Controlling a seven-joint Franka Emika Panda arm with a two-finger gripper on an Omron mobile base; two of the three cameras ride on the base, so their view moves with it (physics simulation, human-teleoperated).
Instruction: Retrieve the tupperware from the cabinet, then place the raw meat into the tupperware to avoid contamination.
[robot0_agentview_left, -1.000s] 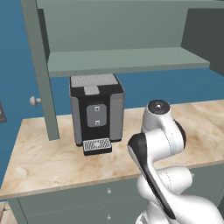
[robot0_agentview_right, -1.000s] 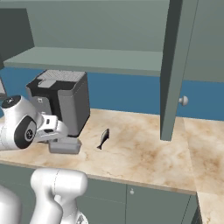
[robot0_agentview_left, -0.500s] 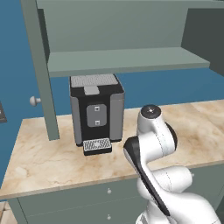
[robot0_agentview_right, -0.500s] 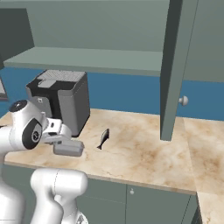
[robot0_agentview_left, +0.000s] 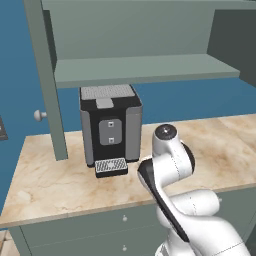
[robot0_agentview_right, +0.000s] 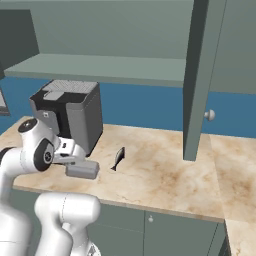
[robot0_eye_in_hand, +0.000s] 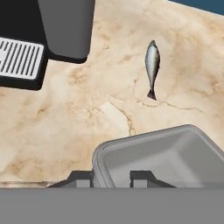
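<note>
tupperware (robot0_eye_in_hand: 162, 157) cropped, coffee machine (robot0_eye_in_hand: 48, 30) cropped

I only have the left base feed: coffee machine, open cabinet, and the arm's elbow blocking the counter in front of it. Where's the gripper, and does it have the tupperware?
Observer: Yes. In the hand view the gripper is shut on the near rim of the tupperware, one finger on each side of the rim.
Operator: Is it down on the counter?
Observer: Not clearly. In the right base view the tupperware sits at the end of the hand, low over the counter near its front edge; I can't tell if it touches.
Operator: And the raw meat?
Observer: The raw meat lies on the counter, right of the coffee machine and apart from the tupperware.
</note>
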